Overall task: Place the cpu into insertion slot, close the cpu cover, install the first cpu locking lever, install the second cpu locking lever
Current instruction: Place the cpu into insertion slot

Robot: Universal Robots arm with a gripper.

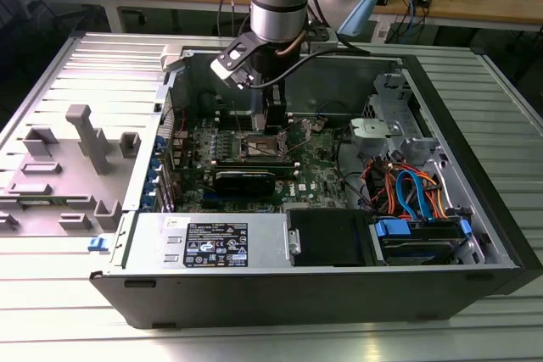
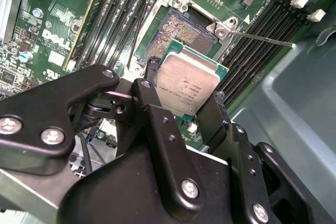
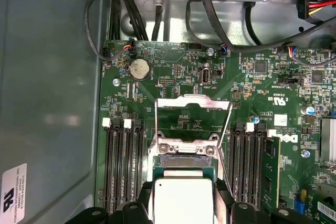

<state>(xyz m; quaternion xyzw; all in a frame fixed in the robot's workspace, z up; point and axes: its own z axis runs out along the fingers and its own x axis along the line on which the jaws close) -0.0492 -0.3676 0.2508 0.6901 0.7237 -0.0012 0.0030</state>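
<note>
The gripper (image 2: pixel 185 90) pinches the cpu (image 2: pixel 190 76) by its edges, over the open slot (image 2: pixel 181 32). In the exterior view a black label with white print sits lower centre. The case (image 1: pixel 339 290) lies on a ribbed metal table (image 1: pixel 76 57).

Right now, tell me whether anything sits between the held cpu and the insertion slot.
Nothing visible does. In the second wrist view the fingers grip the cpu by its edges over the insertion slot, whose dark centre lies bare. In the first wrist view the cpu cover stands swung up, off the slot.
</note>
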